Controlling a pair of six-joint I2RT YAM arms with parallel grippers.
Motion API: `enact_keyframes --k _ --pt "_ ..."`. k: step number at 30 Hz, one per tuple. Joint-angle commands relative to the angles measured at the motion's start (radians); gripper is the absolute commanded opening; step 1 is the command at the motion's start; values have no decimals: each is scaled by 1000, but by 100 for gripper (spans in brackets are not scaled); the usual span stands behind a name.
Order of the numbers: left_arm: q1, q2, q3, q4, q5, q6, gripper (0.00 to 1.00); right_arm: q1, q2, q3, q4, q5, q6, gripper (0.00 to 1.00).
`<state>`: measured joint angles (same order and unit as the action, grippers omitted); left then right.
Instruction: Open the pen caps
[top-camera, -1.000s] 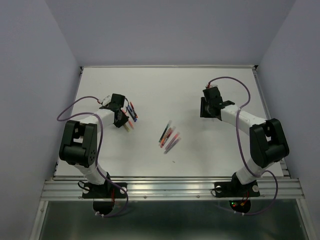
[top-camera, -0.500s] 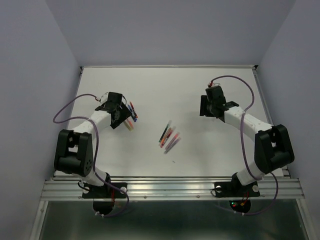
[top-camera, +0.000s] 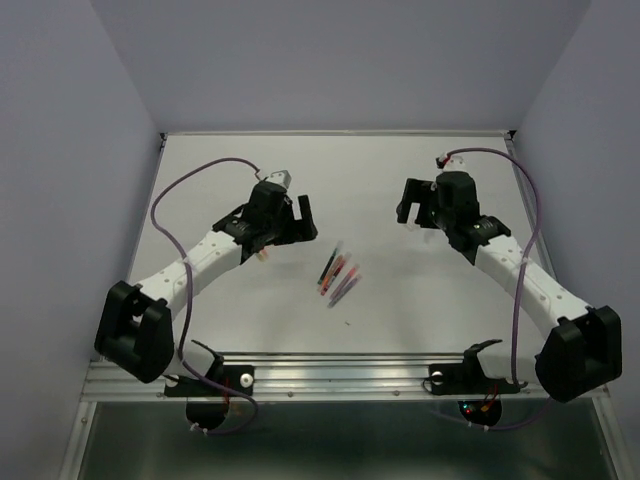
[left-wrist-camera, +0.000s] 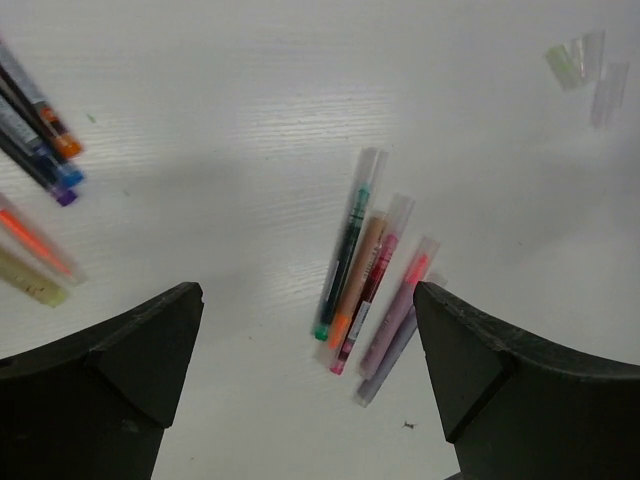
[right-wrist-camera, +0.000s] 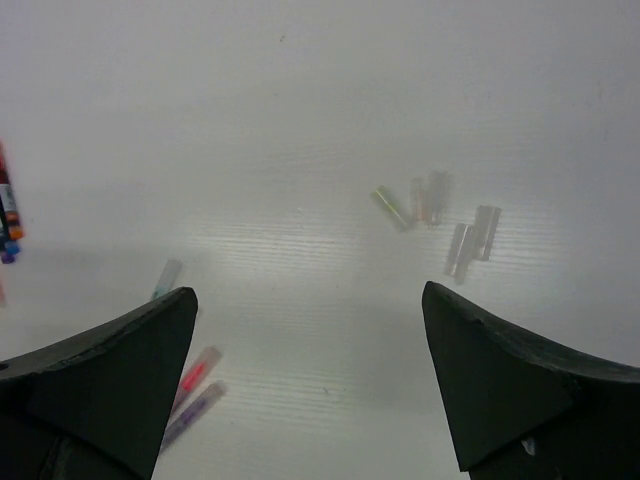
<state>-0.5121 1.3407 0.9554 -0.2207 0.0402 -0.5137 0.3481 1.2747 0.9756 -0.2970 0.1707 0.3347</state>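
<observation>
White desk (top-camera: 400, 300). Both the left hand (left-wrist-camera: 305, 295) and right hand (right-wrist-camera: 308, 292) hover with fingers spread wide, empty. Centre pens (top-camera: 338, 275) lie diagonal, near-left to far-right, clear-capped ends pointing far. Loose pen caps (right-wrist-camera: 432, 215) lie flat, clustered below right hand.

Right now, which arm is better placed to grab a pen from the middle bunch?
Left. The open left tool frames the pen bunch between its fingers. The open right tool faces the loose caps, the bunch at its view's edge.

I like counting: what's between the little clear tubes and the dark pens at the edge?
A bunch of thin coloured plastic pens, in the left wrist view.
</observation>
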Motion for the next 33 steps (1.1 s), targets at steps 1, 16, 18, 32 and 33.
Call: enact_keyframes --k 1,16,18,32,33 --pt "-84 104 86 15 20 137 99 2 -93 -34 74 -63 23 100" --pt "-206 403 263 -123 -152 239 99 2 -170 -68 76 -73 6 100" --pt "-210 419 267 -126 -160 236 99 2 -166 -66 76 -73 4 100" --pt "-230 489 290 -151 -217 247 99 2 -159 -64 75 -60 1 100" --pt "-230 494 290 -152 -217 248 99 2 -159 -64 75 -60 3 100"
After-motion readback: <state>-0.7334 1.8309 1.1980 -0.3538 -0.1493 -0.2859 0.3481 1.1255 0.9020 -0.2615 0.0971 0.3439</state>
